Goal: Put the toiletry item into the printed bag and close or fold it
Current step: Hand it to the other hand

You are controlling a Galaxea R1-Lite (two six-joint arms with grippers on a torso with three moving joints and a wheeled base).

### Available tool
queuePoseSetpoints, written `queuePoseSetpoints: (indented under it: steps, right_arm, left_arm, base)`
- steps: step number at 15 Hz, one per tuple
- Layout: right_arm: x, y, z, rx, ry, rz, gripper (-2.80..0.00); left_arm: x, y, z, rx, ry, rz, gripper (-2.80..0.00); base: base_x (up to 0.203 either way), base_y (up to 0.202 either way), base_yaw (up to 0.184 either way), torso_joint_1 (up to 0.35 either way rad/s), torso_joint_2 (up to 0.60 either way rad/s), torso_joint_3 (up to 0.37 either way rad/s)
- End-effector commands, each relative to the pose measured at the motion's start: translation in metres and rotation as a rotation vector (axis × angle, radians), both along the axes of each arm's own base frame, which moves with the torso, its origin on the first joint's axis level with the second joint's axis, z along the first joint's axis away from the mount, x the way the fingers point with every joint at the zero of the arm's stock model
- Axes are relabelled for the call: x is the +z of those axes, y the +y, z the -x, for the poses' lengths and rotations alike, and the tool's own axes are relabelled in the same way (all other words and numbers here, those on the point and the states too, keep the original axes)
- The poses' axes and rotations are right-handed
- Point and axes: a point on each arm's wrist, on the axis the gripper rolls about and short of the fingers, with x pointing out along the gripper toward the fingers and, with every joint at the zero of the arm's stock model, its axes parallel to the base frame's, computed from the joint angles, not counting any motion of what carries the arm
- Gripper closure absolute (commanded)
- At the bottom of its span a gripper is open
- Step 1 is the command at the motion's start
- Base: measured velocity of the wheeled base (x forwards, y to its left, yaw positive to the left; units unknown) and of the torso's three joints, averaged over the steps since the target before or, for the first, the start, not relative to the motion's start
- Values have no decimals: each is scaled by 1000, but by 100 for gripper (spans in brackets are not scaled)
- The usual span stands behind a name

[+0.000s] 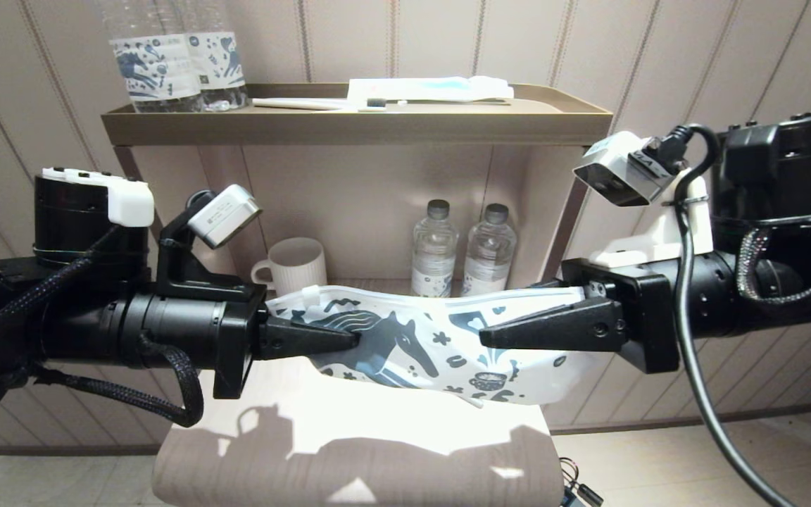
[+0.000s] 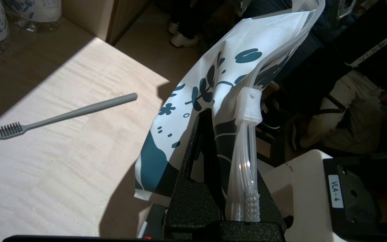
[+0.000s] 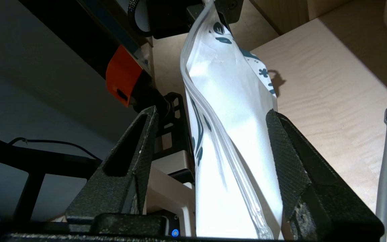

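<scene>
Two grippers meet over the table [image 1: 236, 422], with the bag [image 1: 419, 338] slung between them, and going from the left side to the right the progress reads as early. On the left, the left gripper [image 1: 353, 339] has its fingers pressed together on one end of the bag, near the white slider [image 2: 249, 107] on the zip strip, so that end hangs from a firm pinch. In the middle, the bag sags in the air above the table, its horse print facing the head camera; nothing can be seen inside it. On the right, the right gripper [image 1: 486, 336] sits at the other end of the bag with its fingers spread apart, the plastic passing between them without being squeezed, as the right wrist view shows; the bag looks to hang from the left pinch alone. The toothbrush [image 2: 66, 116] lies flat on the table, well apart from the bag and from both grippers, bristles up and untouched. Judged from this, only the lifting of the bag is done. Left to do: open the bag's mouth, fetch the toothbrush, slip it inside, then zip or fold the bag. The freed right gripper seems the likelier one to fetch it.
</scene>
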Motion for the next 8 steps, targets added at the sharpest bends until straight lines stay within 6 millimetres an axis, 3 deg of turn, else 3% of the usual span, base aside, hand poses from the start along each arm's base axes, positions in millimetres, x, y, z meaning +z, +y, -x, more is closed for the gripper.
queuePoseSetpoints:
  steps: [1,8]
  right_arm:
    - [3,0,0,1,-18,-10,-280]
    - [11,-2,3,-104,-72,-8,-280]
  left_arm:
    - [-2,-1,-2,-4,22,-9,0]
    - [-4,0,0,-1,-34,-202,0]
  base:
    - [0,0,0,0,0,0]
    - [0,0,0,0,0,0]
